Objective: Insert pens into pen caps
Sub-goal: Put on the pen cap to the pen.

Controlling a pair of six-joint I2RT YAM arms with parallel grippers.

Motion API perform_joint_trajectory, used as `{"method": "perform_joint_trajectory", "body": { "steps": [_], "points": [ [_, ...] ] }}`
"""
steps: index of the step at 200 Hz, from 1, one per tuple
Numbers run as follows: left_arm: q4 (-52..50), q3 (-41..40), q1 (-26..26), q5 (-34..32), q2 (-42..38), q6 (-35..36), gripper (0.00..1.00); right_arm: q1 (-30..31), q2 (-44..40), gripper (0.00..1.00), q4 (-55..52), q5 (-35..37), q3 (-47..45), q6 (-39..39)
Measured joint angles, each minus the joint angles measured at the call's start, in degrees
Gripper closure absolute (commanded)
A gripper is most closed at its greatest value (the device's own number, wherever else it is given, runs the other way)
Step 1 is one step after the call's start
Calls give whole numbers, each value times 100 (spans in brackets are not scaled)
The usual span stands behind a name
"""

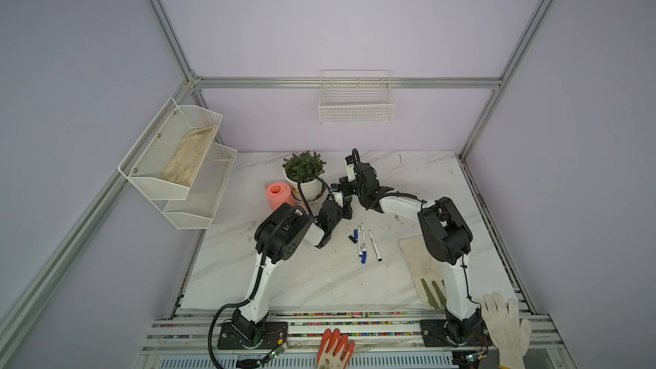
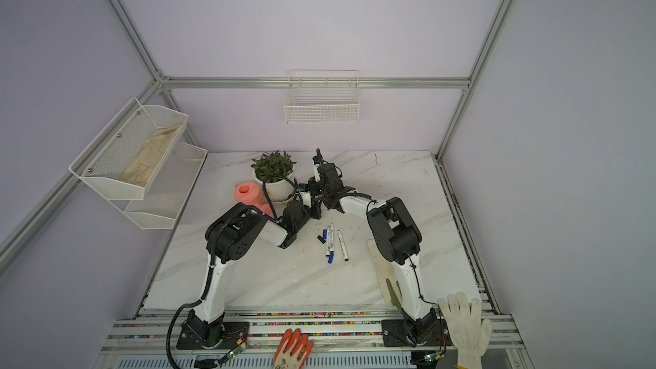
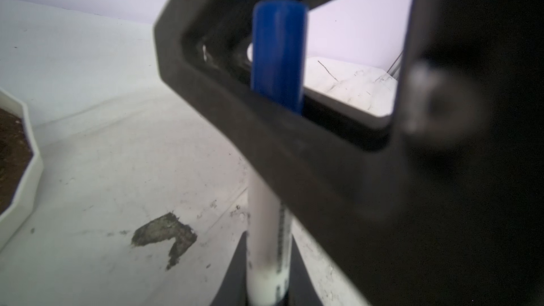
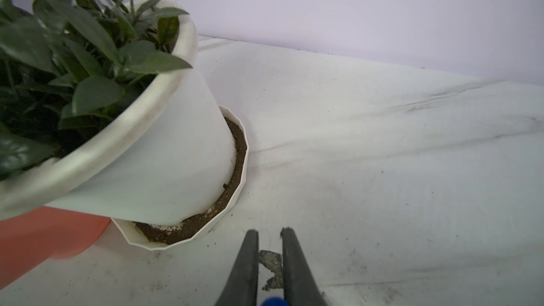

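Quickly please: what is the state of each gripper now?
Left gripper: closed, holding a white pen.
Right gripper: closed on the blue cap.

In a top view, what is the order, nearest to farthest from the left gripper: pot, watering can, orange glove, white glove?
From the left gripper:
1. Pot, just to its left.
2. Watering can, beyond the pot.
3. Orange glove, front middle.
4. White glove, front right.
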Motion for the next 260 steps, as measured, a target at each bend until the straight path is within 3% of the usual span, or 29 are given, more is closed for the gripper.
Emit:
{"method": "perform_joint_trajectory", "body": {
  "steps": [51, 146, 207, 260],
  "points": [
    [50, -4, -70, 511, 0, 426, 100, -72, -627, 100, -466, 140, -398, 111],
    [37, -811, -470, 527, -673, 811, 100, -398, -1364, 100, -1552, -1532, -649, 122],
    [-136, -1209, -612, 437, -1113, 778, 100, -407, -1480, 100, -2076, -2004, -525, 155],
    [-157, -1272, -750, 400, -1189, 640, 100, -442, -1615, 93, -2306, -2046, -522, 225]
  ]
}}
